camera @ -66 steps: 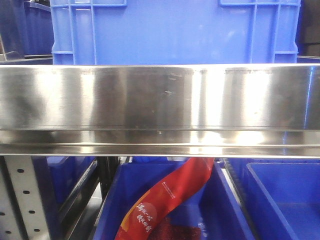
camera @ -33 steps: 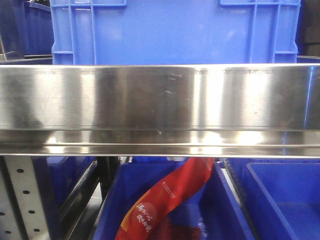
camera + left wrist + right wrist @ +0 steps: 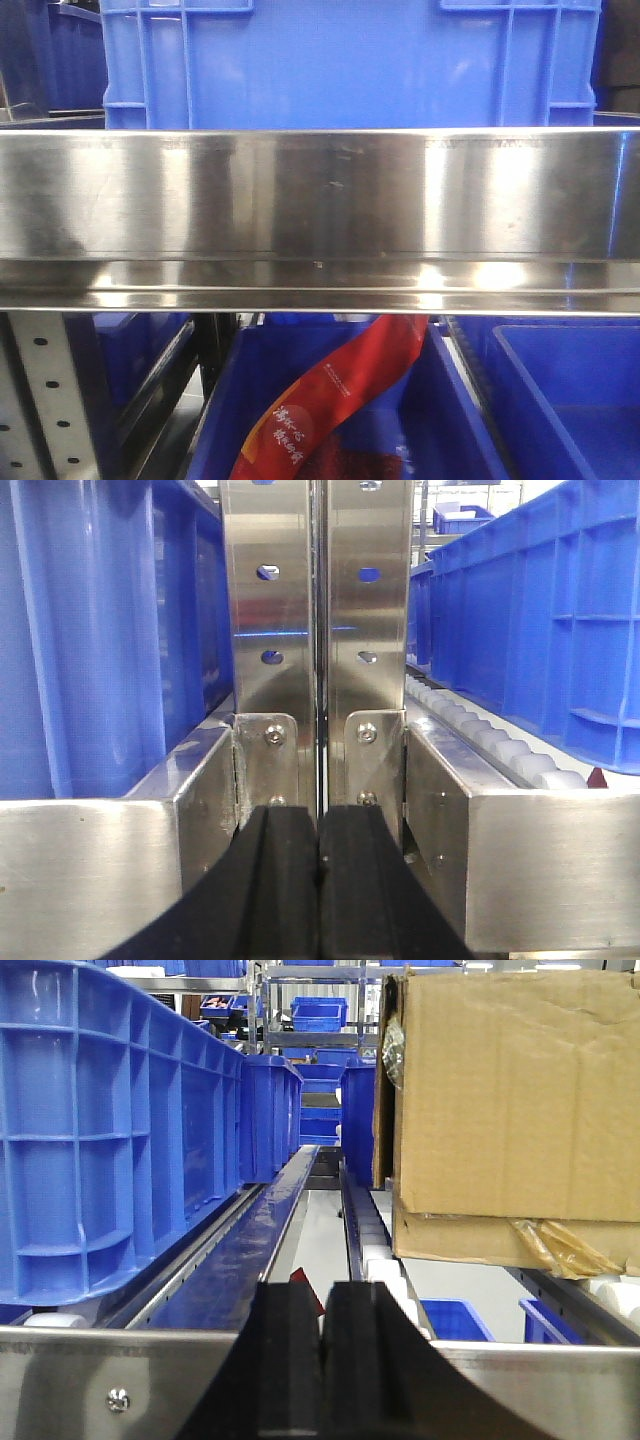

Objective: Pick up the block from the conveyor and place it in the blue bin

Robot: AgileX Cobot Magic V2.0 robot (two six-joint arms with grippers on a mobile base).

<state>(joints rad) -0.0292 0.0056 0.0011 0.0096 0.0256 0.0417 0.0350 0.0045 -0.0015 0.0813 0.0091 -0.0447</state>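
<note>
A crate stood on the shelf behind the steel rail, at twelve o'clock. Below the rail, at six o'clock, a bin held a packet leaning toward one o'clock; another bin sat beside it at four o'clock. A perforated upright stood at eight o'clock.

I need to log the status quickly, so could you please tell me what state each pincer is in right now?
Left pincer: closed, with nothing between its black fingers.
Right pincer: closed, also holding nothing.
</note>
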